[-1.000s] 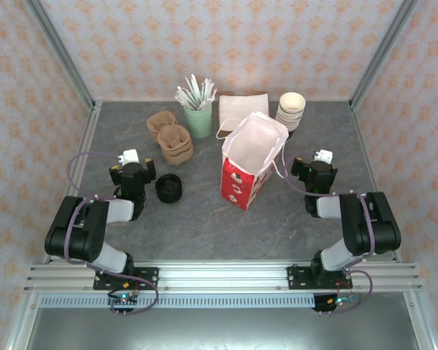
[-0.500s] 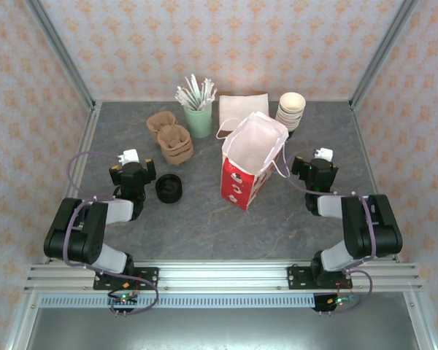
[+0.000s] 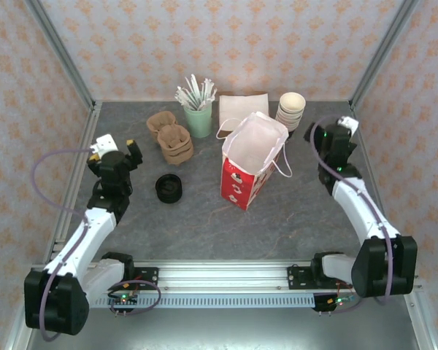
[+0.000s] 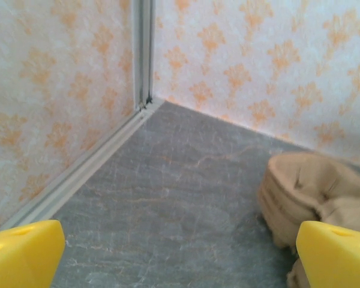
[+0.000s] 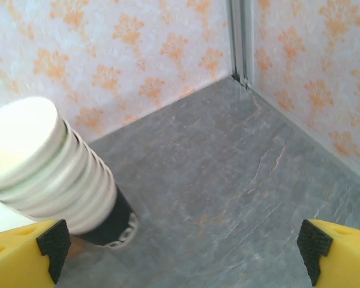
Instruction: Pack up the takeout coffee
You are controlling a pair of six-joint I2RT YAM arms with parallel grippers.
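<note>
Grey, stone-patterned worktop [image 3: 197, 226] carries everything. A low stack of black lids lies left of the middle, well apart from both grippers. A red-and-white bag [image 3: 250, 162] stands open near the centre, to the lids' right. Along the far edge sit brown pulp carriers [image 3: 171, 135], a pale green cup of sticks [image 3: 198, 111], a flat tan packet [image 3: 242, 103] and a stack of cream cups [image 3: 291, 109].

The left gripper [image 3: 115, 152] hangs near the left edge with jaws spread wide and nothing between them; its camera looks toward the far-left corner, the carriers at the right of that view. The right gripper [image 3: 331, 138] hangs near the far-right corner, just beside the stack (which stands on a dark base), jaws likewise wide and empty.
</note>
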